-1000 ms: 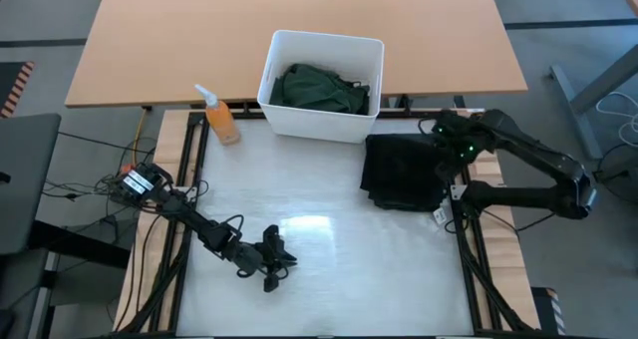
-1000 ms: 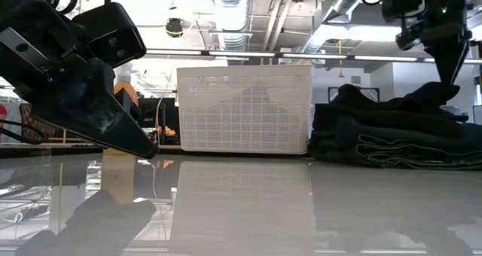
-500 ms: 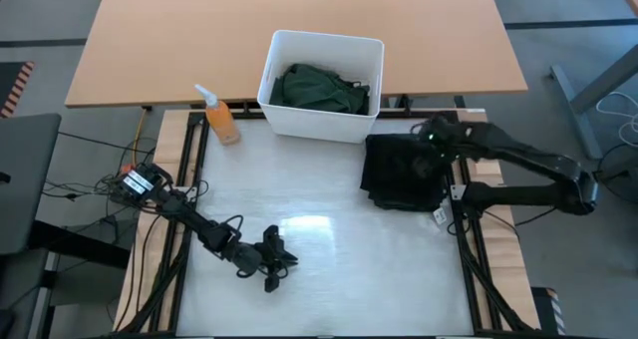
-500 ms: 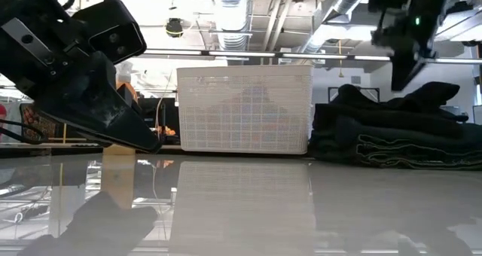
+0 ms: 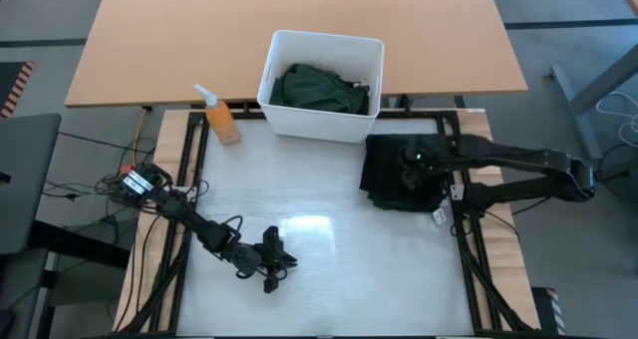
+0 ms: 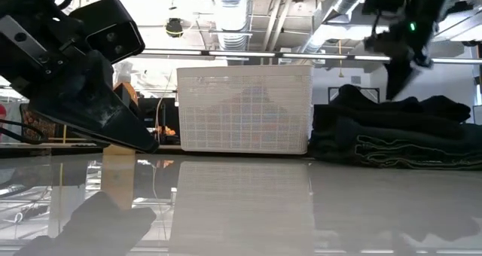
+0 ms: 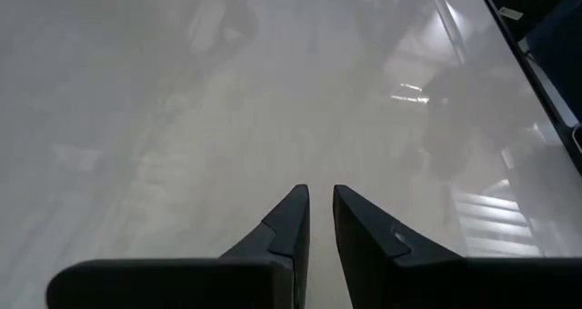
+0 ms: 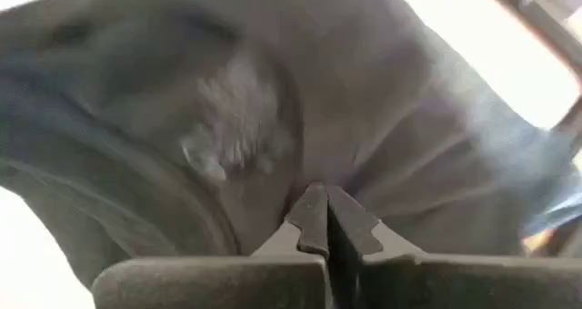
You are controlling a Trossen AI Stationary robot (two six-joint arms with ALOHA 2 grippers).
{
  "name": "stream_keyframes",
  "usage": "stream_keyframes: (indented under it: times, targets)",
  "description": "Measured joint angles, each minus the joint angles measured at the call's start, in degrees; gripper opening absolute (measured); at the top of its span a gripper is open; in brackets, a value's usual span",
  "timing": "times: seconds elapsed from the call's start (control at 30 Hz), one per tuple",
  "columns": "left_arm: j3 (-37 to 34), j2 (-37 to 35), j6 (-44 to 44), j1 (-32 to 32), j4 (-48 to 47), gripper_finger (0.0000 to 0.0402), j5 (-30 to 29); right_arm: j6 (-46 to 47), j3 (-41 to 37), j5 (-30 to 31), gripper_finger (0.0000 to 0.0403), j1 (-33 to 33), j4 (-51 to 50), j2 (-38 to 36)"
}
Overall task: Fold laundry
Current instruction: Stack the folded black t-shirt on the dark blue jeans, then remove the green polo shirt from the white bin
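1. left pincer (image 5: 271, 264): near left of the white desk (image 5: 329, 269), low over the bare surface; fingers (image 7: 289, 223) almost together with only a narrow slit between the tips, nothing held.
2. stack of black laundry (image 5: 397, 174): folded dark garments piled at the right side of the desk, just near and right of the bin; in the low view the pile (image 6: 392, 135) shows as several layers with pale stitched hems.
3. right pincer (image 5: 409, 171): arm reaches in from the right edge, tip down on top of the black stack; fingers pressed fully together, tips against the dark cloth (image 8: 273, 136); whether a fold is pinched between them cannot be told.
4. white bin (image 5: 276, 60): perforated plastic, at the far edge of the desk, centre; holds a crumpled dark green garment (image 5: 321, 88).
5. orange spray bottle (image 5: 220, 118): upright, just left of the bin.
6. wooden table (image 5: 179, 40): beyond the desk, far side.
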Motion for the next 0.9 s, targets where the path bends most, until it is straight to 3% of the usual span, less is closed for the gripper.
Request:
stream_keyframes:
  times: [0.23, 0.47, 0.6, 0.7, 0.9]
  targets:
    - [0.0, 0.0, -0.18, 0.25, 1.72, 0.0042, -3.69, -8.65, 16.43, 0.8, 0.0036, -2.28, -1.38, 0.12]
    - [0.0, 0.42, 0.1, 0.28, 2.09, 0.0042, -13.64, -21.64, 25.8, -1.48, 0.0044, -5.45, 19.39, 3.28]
    - [0.0, 0.42, 0.74, 0.46, 2.27, 0.0042, -11.05, -26.34, 29.29, -5.92, 0.0056, -8.21, 30.28, 11.05]
    - [0.0, 0.42, 0.77, 0.24, 2.33, 0.0042, -9.33, -27.35, 34.44, -11.79, 0.0076, -11.43, 33.05, 19.97]
    - [0.0, 0.42, 0.75, -0.35, 2.35, 0.0042, -7.63, -25.89, 54.39, -20.11, 0.0148, -18.13, 23.7, 38.1]
